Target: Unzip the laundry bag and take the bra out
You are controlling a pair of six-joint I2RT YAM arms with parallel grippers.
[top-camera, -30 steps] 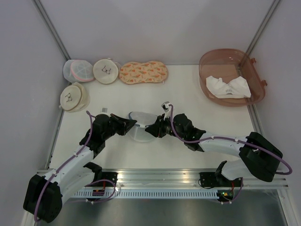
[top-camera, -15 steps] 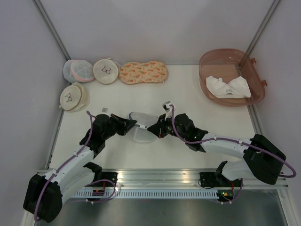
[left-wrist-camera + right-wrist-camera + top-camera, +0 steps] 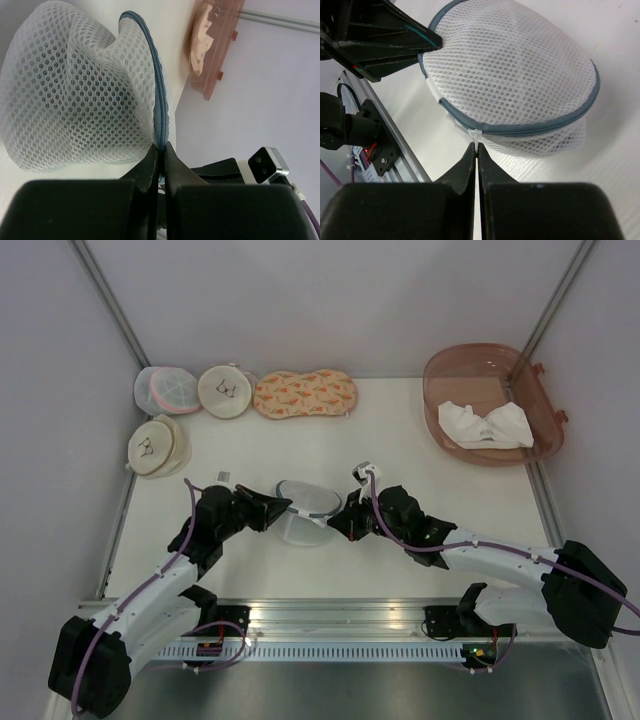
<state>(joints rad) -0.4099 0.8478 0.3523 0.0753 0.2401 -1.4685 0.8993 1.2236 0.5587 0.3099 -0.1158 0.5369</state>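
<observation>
unzip | left fingers (image 3: 153,161) clamped shut on laundry bag (image 3: 75,95) zipper rim (image 3: 158,80), anchoring it | right fingers (image 3: 471,159) pinched shut on white zipper pull (image 3: 478,135), a short arc along rim from left's hold

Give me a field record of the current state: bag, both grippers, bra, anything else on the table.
laundry bag: mid-table between the arms, domed mesh; no opening seen along the zipper in the right wrist view
left gripper: shut on the laundry bag, at its zipper rim
right gripper: shut on the white zipper pull
bra: not visible
tub: far right, holds a white cloth
</observation>
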